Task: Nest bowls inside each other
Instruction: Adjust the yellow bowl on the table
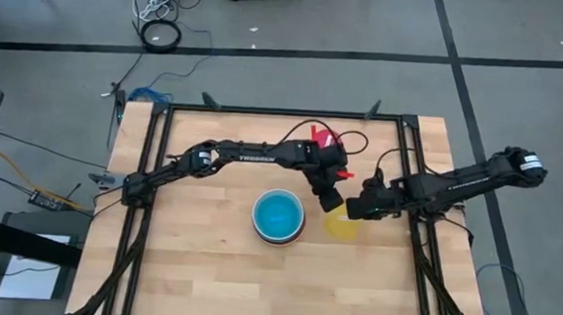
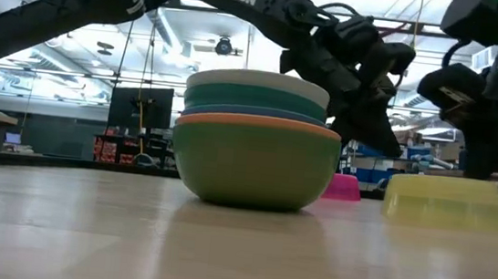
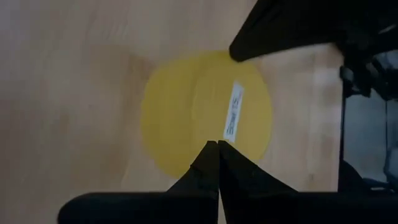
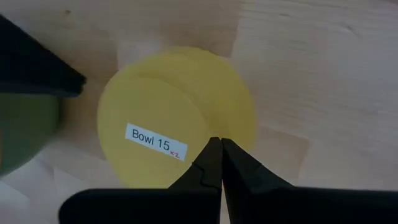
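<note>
A yellow bowl (image 1: 339, 224) lies upside down on the table, its labelled base (image 4: 152, 142) up, just right of a stack of nested bowls (image 1: 277, 217) whose outermost bowl is green (image 2: 254, 167). My left gripper (image 3: 217, 143) is shut and hangs slanting over the yellow bowl's base (image 3: 211, 106), a little above it in the low view. My right gripper (image 4: 219, 140) is shut too and points down over the same bowl (image 2: 449, 200) from the right side. My right gripper's shut fingertips (image 4: 211, 149) stand close over the edge of the yellow bowl's upturned base, coming from above. I cannot tell whether they touch it. The bowl rests rim down on the table.
A pink-red bowl (image 2: 343, 187) (image 1: 321, 135) sits farther back, beyond the two grippers. The black frame rails (image 1: 407, 166) run along the table's sides. Bare wood (image 1: 205, 261) lies toward the near edge and the left.
</note>
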Tool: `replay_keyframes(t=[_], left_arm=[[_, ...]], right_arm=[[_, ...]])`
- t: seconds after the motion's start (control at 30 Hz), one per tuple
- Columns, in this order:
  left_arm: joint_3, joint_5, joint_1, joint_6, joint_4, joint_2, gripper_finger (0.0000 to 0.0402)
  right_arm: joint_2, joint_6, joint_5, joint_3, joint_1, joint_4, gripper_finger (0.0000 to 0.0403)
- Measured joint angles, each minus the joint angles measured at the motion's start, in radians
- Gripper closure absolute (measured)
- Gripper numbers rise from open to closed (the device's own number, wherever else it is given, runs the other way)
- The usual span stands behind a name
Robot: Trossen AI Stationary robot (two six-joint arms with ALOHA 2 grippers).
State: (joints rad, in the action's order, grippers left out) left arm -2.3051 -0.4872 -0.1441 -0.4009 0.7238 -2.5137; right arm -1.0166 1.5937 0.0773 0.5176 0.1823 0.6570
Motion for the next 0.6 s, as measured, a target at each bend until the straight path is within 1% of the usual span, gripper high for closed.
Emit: replay_keyframes(t=[0.1,0.2,0.27,0.33,0.4,0.47,0.53,0.6], left_arm=[[0.000,-0.003,0.002,0.010,0.054,0.000,0.0396],[0.000,0.012,0.002,0.052,0.184,0.000,0.0396],[0.000,0.056,-0.001,0.078,0.279,0.000,0.0396],[0.000,0.123,-0.006,0.097,0.336,0.000,0.0396],[0.000,0.153,-0.009,0.104,0.330,-0.007,0.0396],[0.000,0.137,-0.010,0.102,0.294,-0.012,0.0396],[0.000,0.118,-0.003,0.092,0.237,-0.013,0.0396],[0.000,0.094,0.003,0.084,0.201,-0.013,0.0396]], right_arm=[[-0.018,-0.005,0.003,0.002,0.004,-0.005,0.0403],[-0.011,0.006,0.009,0.006,0.019,0.006,0.0403],[-0.005,0.026,0.007,0.021,0.035,0.051,0.0403],[-0.006,0.050,0.004,0.045,0.049,0.123,0.0403],[-0.009,0.074,0.004,0.071,0.065,0.200,0.0403],[-0.011,0.101,0.007,0.088,0.081,0.238,0.0403],[-0.011,0.107,0.030,0.104,0.100,0.236,0.0403],[-0.011,0.095,0.077,0.122,0.124,0.176,0.0403]])
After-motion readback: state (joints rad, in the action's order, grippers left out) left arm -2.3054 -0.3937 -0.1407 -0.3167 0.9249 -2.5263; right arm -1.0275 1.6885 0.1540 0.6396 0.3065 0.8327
